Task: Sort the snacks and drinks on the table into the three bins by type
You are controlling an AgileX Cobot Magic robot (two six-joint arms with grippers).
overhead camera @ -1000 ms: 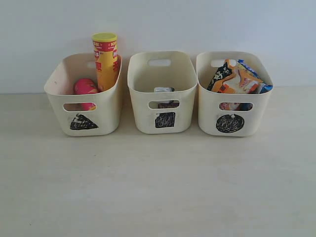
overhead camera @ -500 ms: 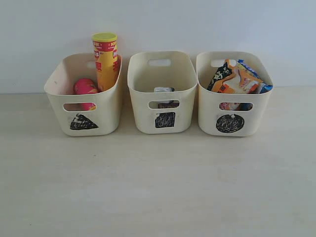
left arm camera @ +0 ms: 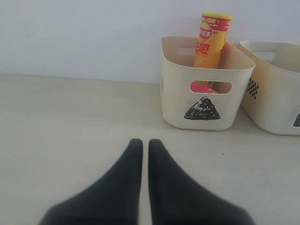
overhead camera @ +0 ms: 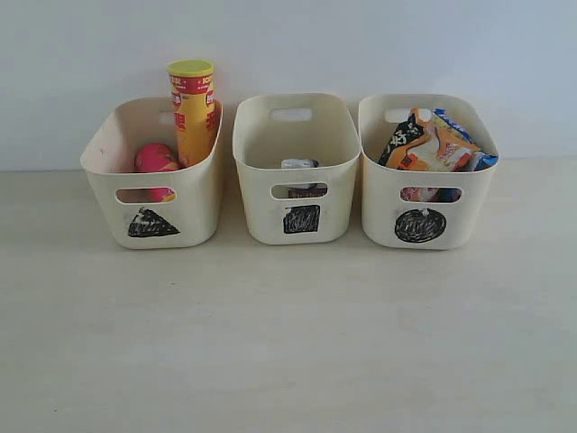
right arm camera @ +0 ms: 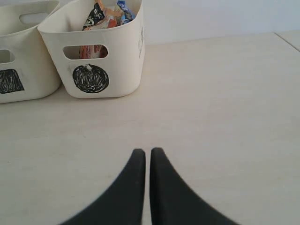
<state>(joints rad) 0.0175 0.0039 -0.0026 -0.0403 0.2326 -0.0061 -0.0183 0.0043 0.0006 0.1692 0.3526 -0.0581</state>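
Stowed in the left, triangle-marked bin (overhead camera: pixel 104 153): tall yellow canister (overhead camera: pixel 192 113) near-upright at the far right corner, poking well above the rim, with pink canister (overhead camera: pixel 155 159) low beside it; in the middle, square-marked bin (overhead camera: pixel 257 144): a small carton (overhead camera: pixel 298 166), only its pale top showing; in the right, circle-marked bin (overhead camera: pixel 379 189): foil bags (overhead camera: pixel 433 140) bunched together, orange, black and blue-white. Lined up side by side at the far edge of the pale table (overhead camera: pixel 288 343). Hovering over the table nearer in, apart from the bins: left tool (left arm camera: pixel 141 146) and right tool (right arm camera: pixel 144 153), dark fingers of each pressed together.
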